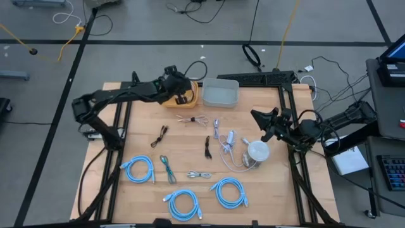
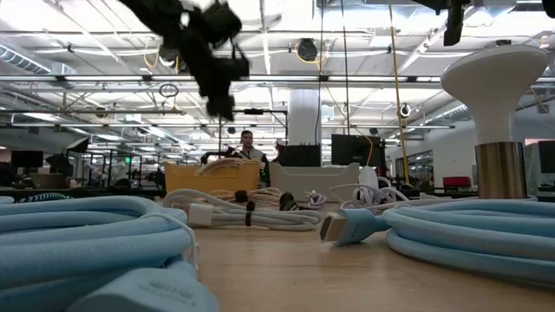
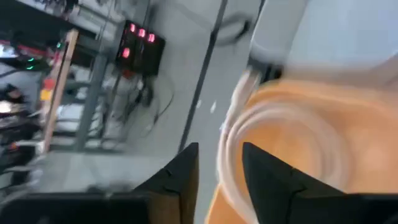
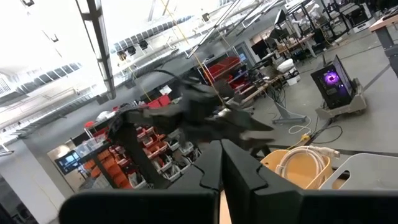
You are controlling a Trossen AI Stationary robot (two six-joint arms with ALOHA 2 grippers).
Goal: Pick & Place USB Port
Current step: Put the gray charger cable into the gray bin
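Observation:
A yellow bin (image 1: 183,96) stands at the table's far edge with a coiled white cable (image 3: 273,137) lying in it. Beside it stands a clear grey bin (image 1: 220,93). My left gripper (image 1: 182,95) is over the yellow bin; in its wrist view (image 3: 221,177) the fingers stand apart, with the coil's loop showing in the gap. My right gripper (image 1: 261,121) hangs above the table's right side, shut and empty (image 4: 221,171). Loose white USB cables (image 1: 226,147) lie on the table's middle. My left gripper is tilted well above the yellow bin, its fingers apart and a loop of the white cable (image 3: 227,155) beyond them. Neither finger touches the loop. The coil rests on the bin's floor.
Blue coiled cables lie near the front edge (image 1: 138,170) (image 1: 183,204) (image 1: 229,192). Short black cables (image 1: 162,134) (image 1: 207,147) and a white round-topped object (image 1: 257,152) lie mid-table. A person (image 2: 248,146) shows far behind the table.

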